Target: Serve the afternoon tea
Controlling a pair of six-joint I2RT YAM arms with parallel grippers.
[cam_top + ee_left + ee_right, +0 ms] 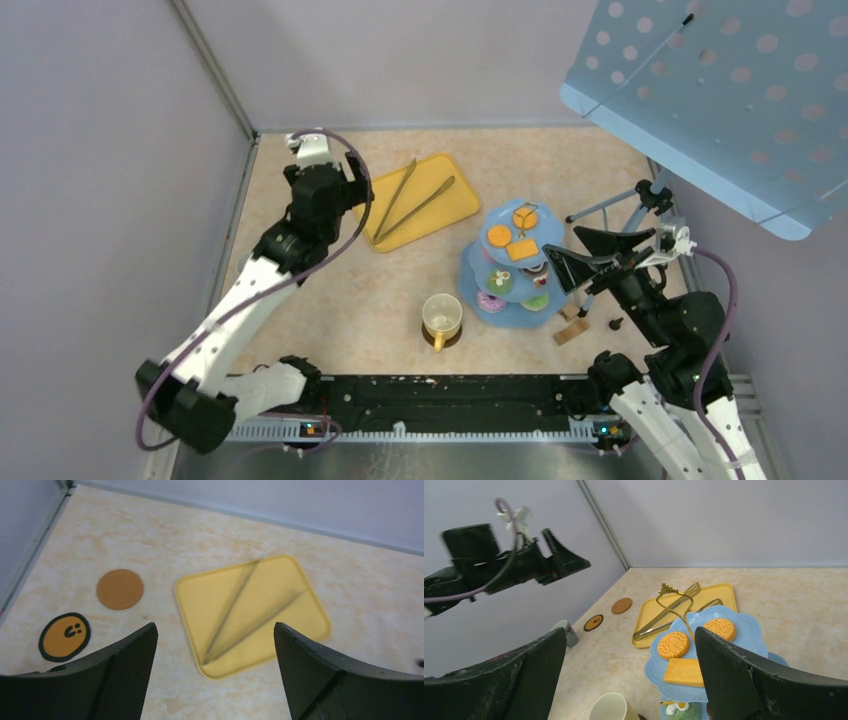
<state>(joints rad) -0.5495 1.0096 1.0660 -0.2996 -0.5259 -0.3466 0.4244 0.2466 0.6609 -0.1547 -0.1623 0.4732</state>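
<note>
Hovering, your left gripper [215, 630] gapes wide over the tray [197, 605] left of the three-tier stand [751, 632] — right gripper [630, 635] equally wide beside the stand, yellow mug [441, 314] just in front.

Two mugs [566, 632], three biscuits [673, 644] (top tier), two bare coasters [120, 589] — one tray [295, 625].

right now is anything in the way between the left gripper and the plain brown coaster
nothing visible does. the left gripper hangs open, and the plain brown coaster lies uncovered on the table; the yellow tray and the face coaster lie apart from it.
</note>
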